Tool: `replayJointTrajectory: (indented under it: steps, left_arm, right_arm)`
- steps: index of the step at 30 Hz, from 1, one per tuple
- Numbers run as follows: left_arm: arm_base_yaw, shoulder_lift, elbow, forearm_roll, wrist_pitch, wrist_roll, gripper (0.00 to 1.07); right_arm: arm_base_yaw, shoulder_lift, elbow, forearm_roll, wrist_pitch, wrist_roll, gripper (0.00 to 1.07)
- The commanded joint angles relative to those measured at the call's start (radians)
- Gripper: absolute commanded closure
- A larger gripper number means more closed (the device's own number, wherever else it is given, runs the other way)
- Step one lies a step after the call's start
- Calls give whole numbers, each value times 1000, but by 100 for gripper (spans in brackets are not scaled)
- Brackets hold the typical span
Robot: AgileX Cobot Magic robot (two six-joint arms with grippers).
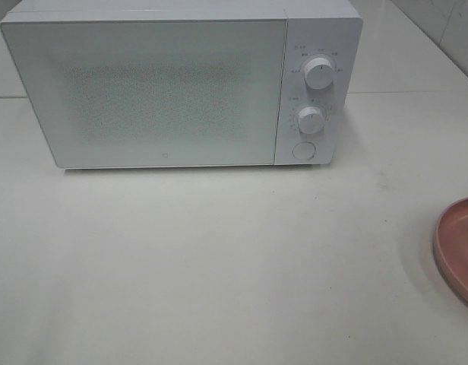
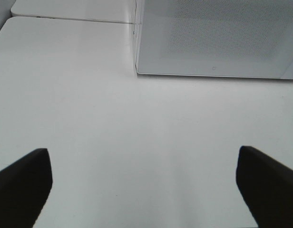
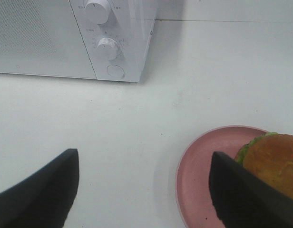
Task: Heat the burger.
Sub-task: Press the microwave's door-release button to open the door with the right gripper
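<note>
White table (image 1: 219, 266), microwave (image 1: 143, 91) ahead; left gripper (image 2: 141, 156) gapes wide, right gripper (image 3: 144, 156) part open, both empty, plated burger (image 3: 272, 161) beside the right.

Burger (image 3: 272, 164), rounded golden-brown bun on top, green lettuce frilling out just beneath, standing upright on a pink plate (image 3: 194, 180), set close to the plate's far right rim, lower layers hidden

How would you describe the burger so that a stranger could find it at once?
Start at the white microwave on the pale table. Right of it, nearer the front, lies a round pink plate. The burger sits on it: golden-brown bun, green lettuce, the only food visible.
</note>
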Motion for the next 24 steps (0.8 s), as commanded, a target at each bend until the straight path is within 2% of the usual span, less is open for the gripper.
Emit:
replayJointTrajectory:
  steps: [1,17,20,22,23,24]
  left_arm:
    - [1,-18,-1,0,-1,1,9]
    - [1,-18,-1,0,-1,1,9]
    - [1,-18,-1,0,-1,1,9]
    - [1,-18,-1,0,-1,1,9]
    - [1,-18,-1,0,-1,1,9]
    - [1,-18,-1,0,-1,1,9]
  right_arm:
    - [-3,51,-6,-4,-73,1,33]
    - [-3,345,0,-29,-364,1,33]
    - [-3,358,8,-42,-402,1,33]
    - [-3,398,64,-80,-585,1,33]
    - [-3,398,64,-80,-585,1,33]
    - [-3,413,99,-80,-687,1,33]
